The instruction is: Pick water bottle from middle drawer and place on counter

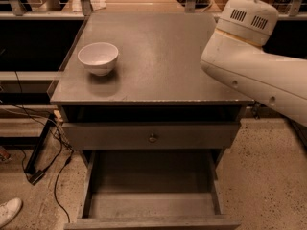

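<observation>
The counter (163, 56) is a flat grey top that fills the middle of the camera view. The middle drawer (151, 202) is pulled open at the bottom and its flat floor shows bare. The water bottle is not in view, neither in the drawer nor on the counter. My gripper is out of view. Only a thick white arm segment (249, 66) shows, reaching over the counter's right edge from the right.
A white bowl (98, 57) stands on the counter's left side. A shut drawer front with a small round knob (152, 138) sits above the open drawer. Black cables (43, 147) and a white shoe (7, 210) lie on the floor at left.
</observation>
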Robot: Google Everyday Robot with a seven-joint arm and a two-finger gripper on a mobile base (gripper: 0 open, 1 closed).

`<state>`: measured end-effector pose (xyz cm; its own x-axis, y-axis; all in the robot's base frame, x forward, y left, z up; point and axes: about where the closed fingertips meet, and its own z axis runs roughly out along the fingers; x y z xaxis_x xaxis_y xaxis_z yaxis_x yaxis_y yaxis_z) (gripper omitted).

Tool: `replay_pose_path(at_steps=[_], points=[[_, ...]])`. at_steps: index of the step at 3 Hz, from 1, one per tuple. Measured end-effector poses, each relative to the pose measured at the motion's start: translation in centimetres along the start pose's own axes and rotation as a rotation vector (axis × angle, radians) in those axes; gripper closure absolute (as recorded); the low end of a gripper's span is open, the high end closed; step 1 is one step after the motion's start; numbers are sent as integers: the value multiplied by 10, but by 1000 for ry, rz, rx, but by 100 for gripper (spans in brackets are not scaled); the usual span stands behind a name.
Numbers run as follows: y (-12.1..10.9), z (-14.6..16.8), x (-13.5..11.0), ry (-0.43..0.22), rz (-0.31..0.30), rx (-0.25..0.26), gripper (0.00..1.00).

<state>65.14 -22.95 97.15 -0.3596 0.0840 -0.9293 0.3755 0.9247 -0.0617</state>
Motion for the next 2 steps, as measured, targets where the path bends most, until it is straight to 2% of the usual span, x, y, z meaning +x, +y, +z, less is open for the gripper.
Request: replay_pose_path(at_steps=[1, 2], points=[[-1, 1, 0, 44, 0, -38, 100], [-1, 10, -5, 134, -1, -68, 100]])
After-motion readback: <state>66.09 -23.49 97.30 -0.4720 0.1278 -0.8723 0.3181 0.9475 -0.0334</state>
